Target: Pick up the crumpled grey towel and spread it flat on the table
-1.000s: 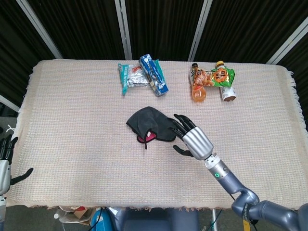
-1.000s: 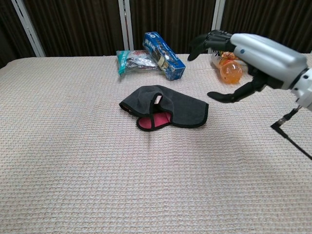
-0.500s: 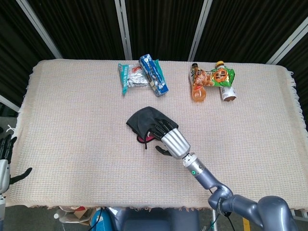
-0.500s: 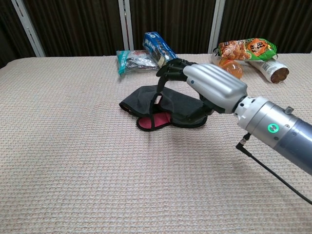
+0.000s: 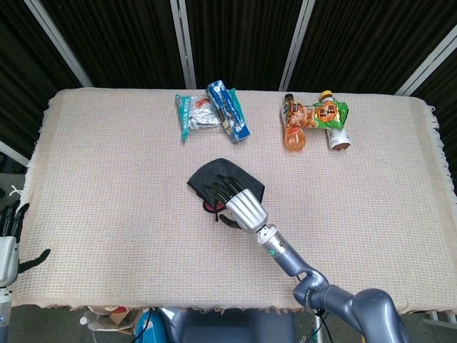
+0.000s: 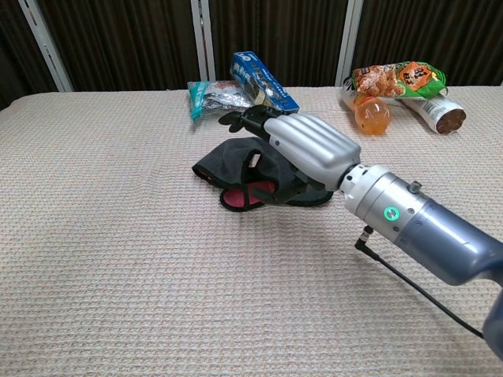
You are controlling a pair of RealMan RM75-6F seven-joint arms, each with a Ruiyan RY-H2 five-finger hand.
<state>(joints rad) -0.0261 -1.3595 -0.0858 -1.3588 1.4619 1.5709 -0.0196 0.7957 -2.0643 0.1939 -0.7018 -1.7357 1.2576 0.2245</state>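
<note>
The crumpled grey towel (image 5: 206,176) with a pink lining lies bunched near the middle of the beige table (image 5: 107,179). My right hand (image 5: 241,206) lies over its right half, fingers spread across the top and reaching toward the far left. In the chest view the right hand (image 6: 302,145) covers the towel (image 6: 218,162), its thumb down by the front edge near the pink lining. No fold is visibly pinched. My left hand (image 5: 8,239) hangs off the table's near left corner, fingers apart and holding nothing.
At the back stand a blue packet (image 5: 228,111) and a silver-teal snack pack (image 5: 194,114). Further right lie an orange bottle (image 5: 295,128), a green snack bag (image 5: 327,113) and a tube (image 5: 338,138). A thin cable (image 6: 416,290) trails from my right wrist.
My right hand has swept left from beside the towel's right edge to lie over the towel. The towel and my left hand have not moved.
</note>
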